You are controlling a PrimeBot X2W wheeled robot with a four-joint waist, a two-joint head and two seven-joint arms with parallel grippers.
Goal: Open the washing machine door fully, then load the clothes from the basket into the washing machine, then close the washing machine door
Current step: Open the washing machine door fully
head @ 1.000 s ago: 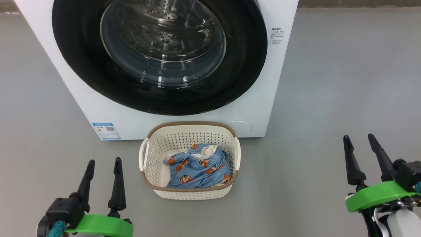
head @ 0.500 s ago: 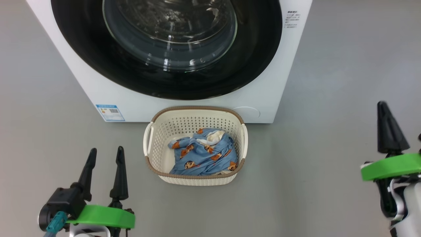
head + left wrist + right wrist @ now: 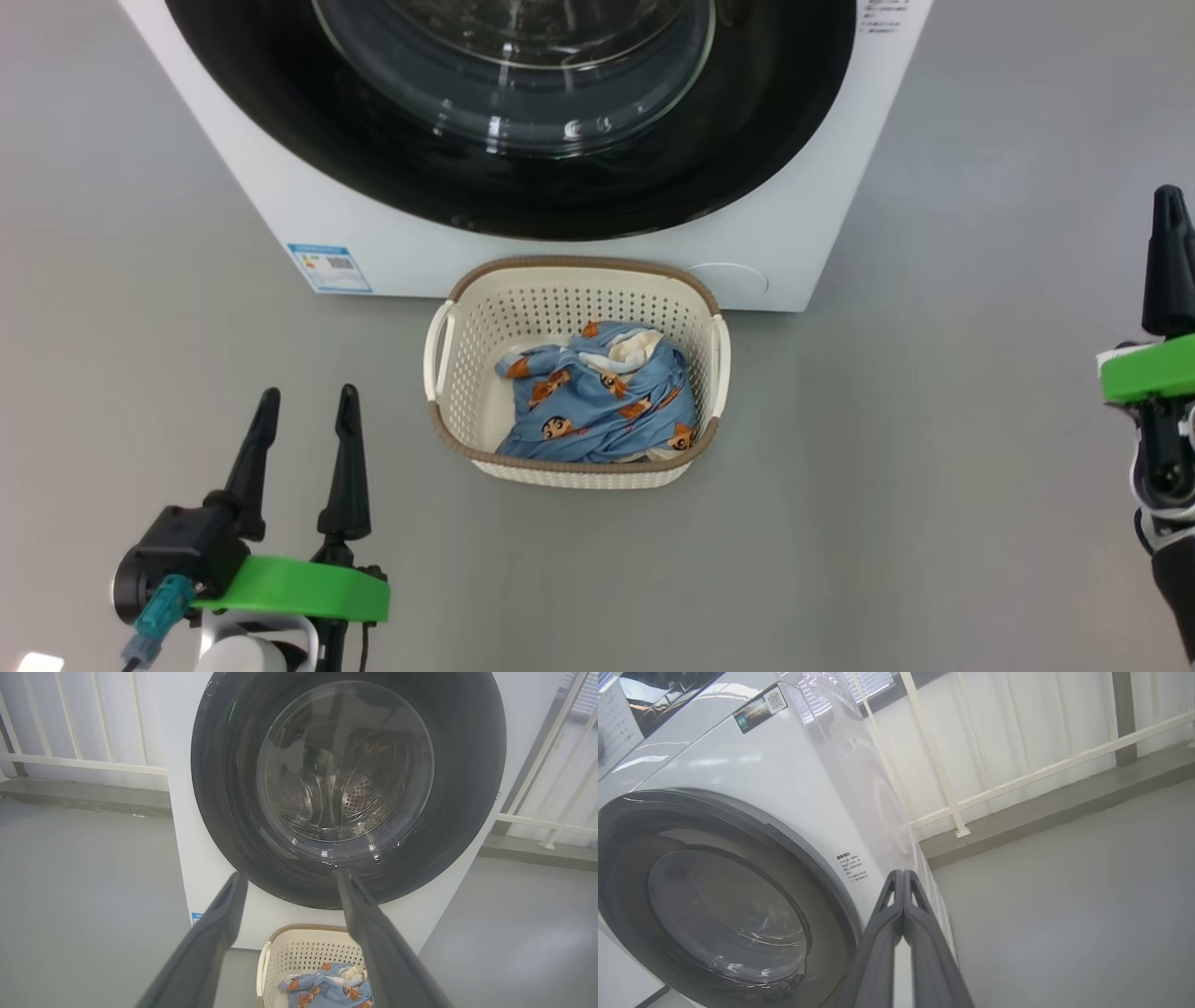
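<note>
- Washing machine door [image 3: 513, 103] sits closed against the front of the white washing machine [image 3: 803, 233], its glossy black rim ringing the clear glass bowl; the perforated steel drum shows through the glass in the left wrist view.
- A small blue label sticker [image 3: 327, 268] is on the lower left corner of the machine's front.
- The basket [image 3: 574, 280] stands on the grey floor [image 3: 934, 467] just in front of the machine, below the door.
- The clothes [image 3: 602, 401] lie bunched inside the basket, toward its right side, with a bit of cream lining on top.
- The left gripper [image 3: 308, 390] hovers over the floor to the left of the basket, fingers spread apart and empty.
- The right gripper [image 3: 1167, 201] is well to the right of the basket, its fingers pressed together on nothing; in the right wrist view its tips [image 3: 902, 873] point toward the machine's front right edge.
- A white railing [image 3: 952, 807] stands behind the machine.
</note>
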